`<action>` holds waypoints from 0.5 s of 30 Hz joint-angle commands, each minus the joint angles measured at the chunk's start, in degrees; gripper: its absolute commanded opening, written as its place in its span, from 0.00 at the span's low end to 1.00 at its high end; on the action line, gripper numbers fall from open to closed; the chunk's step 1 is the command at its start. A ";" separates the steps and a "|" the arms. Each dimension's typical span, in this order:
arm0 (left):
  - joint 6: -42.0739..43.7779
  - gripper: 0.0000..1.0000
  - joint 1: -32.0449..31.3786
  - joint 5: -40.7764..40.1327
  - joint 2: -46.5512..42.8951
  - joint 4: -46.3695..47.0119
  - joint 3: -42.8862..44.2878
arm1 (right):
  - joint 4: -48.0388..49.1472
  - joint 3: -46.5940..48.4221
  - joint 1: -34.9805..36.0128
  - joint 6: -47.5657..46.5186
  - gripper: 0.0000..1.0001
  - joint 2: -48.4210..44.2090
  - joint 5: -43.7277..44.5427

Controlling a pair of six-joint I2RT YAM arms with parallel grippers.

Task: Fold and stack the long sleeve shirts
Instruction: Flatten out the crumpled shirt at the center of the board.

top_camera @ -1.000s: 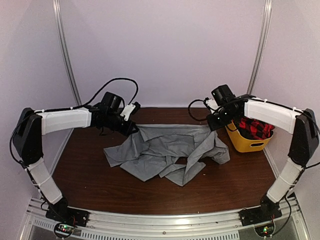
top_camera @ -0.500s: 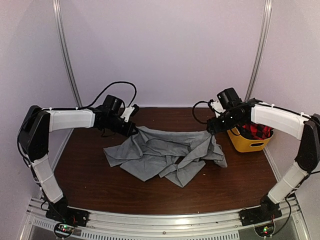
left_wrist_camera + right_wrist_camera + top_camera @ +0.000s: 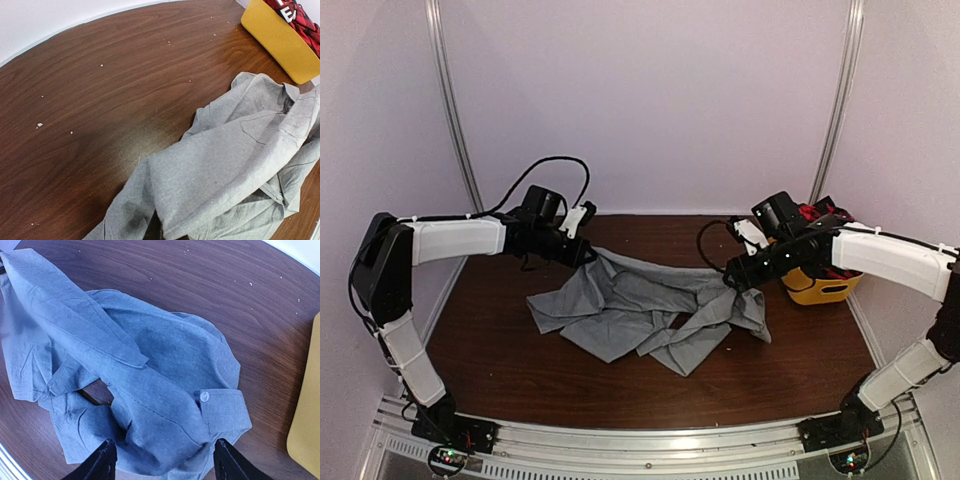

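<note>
In the middle of the desk [image 3: 500,350] lies the light-grey shirt [image 3: 630,310], crumpled and spread from left to right, with one gap in its folds showing bare wood. At the far right stands a yellow tub [image 3: 820,290] holding the red-and-black plaid shirt [image 3: 300,17]. From above, the right arm crosses in front of the tub, so only a scrap of plaid and part of the tub wall show there. The tub sits just beside the grey shirt's right end. The right claw [image 3: 732,281] hangs over that end, its fingers [image 3: 106,460] spread wide and released, a buttoned cuff [image 3: 220,407] bunched between them. The left claw [image 3: 588,254] meets the shirt's far-left corner, where the cloth rises toward it. Its fingertips fall outside its own wrist view and are too dark from above, but it grips the cloth. Pale specks [image 3: 39,125] dot the wood on the far side
</note>
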 commanded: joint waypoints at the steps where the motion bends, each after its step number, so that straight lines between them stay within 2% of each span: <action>1: -1.10 0.00 1.15 -0.68 -1.91 2.94 0.02 | -1.26 -3.11 -0.12 1.85 0.67 -4.84 1.86; 5: -1.51 0.00 1.97 -0.69 -1.99 2.90 -0.07 | -1.68 -6.11 -0.18 3.59 0.66 -8.08 3.32; 9: -1.69 0.00 2.12 -0.65 -2.25 2.98 -0.07 | -1.94 -8.40 -0.12 4.73 0.59 -8.51 4.62; 15: -2.14 0.00 2.12 0.25 -2.43 2.93 0.10 | 0.52 -9.96 0.01 5.31 0.54 -6.29 1.25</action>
